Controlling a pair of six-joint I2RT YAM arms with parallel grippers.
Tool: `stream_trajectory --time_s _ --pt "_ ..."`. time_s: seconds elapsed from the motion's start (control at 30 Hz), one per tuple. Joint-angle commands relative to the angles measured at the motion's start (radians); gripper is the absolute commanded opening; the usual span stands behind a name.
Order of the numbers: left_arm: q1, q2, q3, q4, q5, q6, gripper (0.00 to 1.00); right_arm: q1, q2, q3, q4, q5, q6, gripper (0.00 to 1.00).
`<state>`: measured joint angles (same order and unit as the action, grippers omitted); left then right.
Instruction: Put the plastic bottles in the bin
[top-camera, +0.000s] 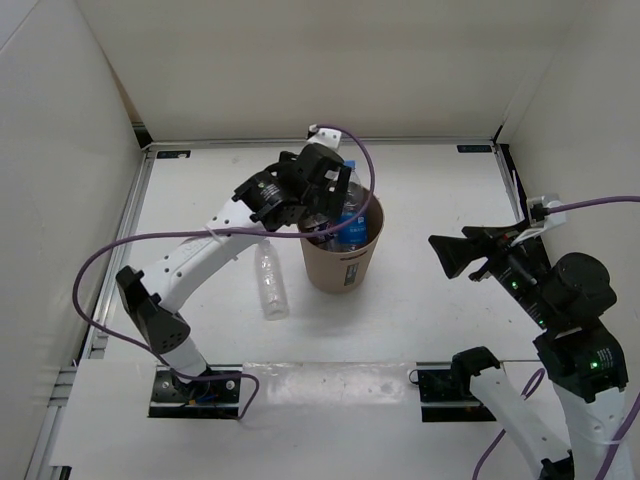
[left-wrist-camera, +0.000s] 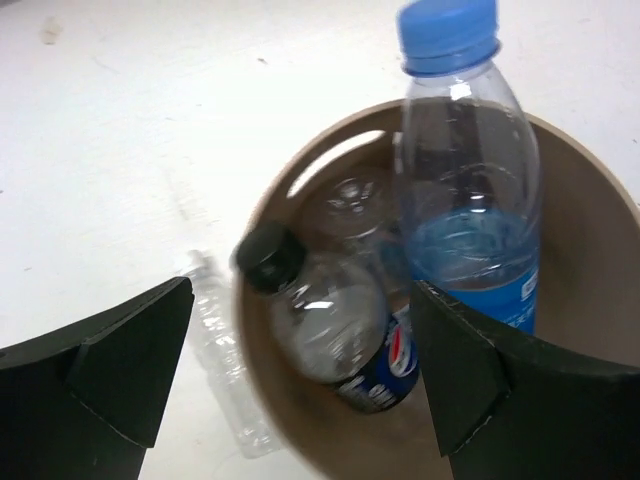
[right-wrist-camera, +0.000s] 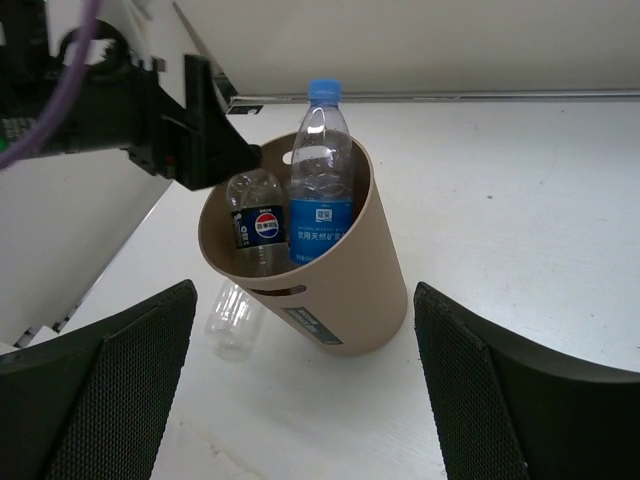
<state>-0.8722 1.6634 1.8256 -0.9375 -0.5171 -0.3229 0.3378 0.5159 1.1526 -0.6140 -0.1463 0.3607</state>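
The tan bin (top-camera: 345, 270) stands mid-table. A blue-capped, blue-labelled bottle (left-wrist-camera: 470, 200) stands upright in it, its neck above the rim. Beside it in the bin leans a dark-labelled bottle (left-wrist-camera: 340, 320) with a black cap. Deeper in lies another clear bottle (left-wrist-camera: 350, 205). On the table just left of the bin lies a plain clear bottle (top-camera: 270, 283). My left gripper (left-wrist-camera: 300, 300) hovers over the bin's left rim, open and holding nothing. My right gripper (right-wrist-camera: 305, 290) is open and empty well to the right, facing the bin (right-wrist-camera: 400, 290).
White enclosure walls (top-camera: 70, 150) close in the table on the left, back and right. A metal rail (top-camera: 120, 260) runs along the left edge. A purple cable (top-camera: 130, 245) loops off the left arm, and another trails from the right arm.
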Motion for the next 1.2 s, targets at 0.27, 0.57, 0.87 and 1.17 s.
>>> stream_trajectory --time_s 0.27,0.57,0.87,1.17 --pt "0.018 -0.427 -0.210 -0.021 -0.398 -0.027 1.00 0.015 -0.017 0.032 0.003 0.044 -0.025 0.90" --pt "0.266 -0.515 -0.575 0.034 0.081 -0.252 1.00 0.015 -0.013 0.002 0.030 0.011 -0.005 0.90" --pt "0.282 -0.347 -0.670 0.138 0.273 -0.295 1.00 0.007 -0.016 0.012 0.013 0.010 -0.011 0.90" --pt "0.308 -0.220 -0.775 0.285 0.388 -0.318 1.00 0.013 -0.014 0.004 0.008 0.014 -0.016 0.90"
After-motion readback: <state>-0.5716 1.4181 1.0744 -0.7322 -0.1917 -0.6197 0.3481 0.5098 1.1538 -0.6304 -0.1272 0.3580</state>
